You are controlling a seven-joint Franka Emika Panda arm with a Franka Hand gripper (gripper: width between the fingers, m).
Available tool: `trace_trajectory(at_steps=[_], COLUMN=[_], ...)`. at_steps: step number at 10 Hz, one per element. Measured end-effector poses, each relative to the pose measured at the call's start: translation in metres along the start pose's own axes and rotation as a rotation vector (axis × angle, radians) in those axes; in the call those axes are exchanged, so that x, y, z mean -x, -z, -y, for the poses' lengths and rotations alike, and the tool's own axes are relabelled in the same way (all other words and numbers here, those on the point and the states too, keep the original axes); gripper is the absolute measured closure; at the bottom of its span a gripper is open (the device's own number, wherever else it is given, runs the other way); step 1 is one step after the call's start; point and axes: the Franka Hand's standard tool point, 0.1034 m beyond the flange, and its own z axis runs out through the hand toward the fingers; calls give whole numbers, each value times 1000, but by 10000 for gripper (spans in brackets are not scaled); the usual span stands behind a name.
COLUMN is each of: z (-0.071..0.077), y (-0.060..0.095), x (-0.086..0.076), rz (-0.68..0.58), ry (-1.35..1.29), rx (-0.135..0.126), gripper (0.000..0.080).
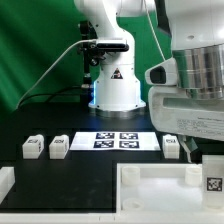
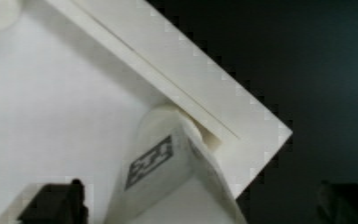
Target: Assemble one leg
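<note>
A leg, a small white block with a black-and-white tag, stands upright at the corner of the large white panel on the exterior view's right. My gripper hangs just above it. In the wrist view the leg sits against the panel's raised rim, between my two dark fingers. Gaps show on both sides of the leg, so my gripper is open around it and not touching it. Three more legs lie on the table: two on the left and one on the right.
The marker board lies flat at the table's middle, in front of the robot base. A white part sits at the exterior view's left edge. A green backdrop stands behind.
</note>
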Motion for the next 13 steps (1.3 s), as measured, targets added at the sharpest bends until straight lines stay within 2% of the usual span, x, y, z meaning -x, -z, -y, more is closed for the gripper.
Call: trace_trajectory(at_steps=[1,4,5,6,7,8,10,12,13], z=[2,4,4,4,4,3,-3,-5,-4], y=[1,1,1,1,2,2,1,0,0], x=[-2,-3,-3,-2,-3,-4,-9,-6,-5], rz=[-21,-32,-31,-31,-32,-32,3,27,34], ry=[157,148,145,58,-67,-154,-487,-834,-963], rx=[16,9,8,6,4,2,-44,-90,-97], gripper=[151,179,361,361,499,499,499,499,499])
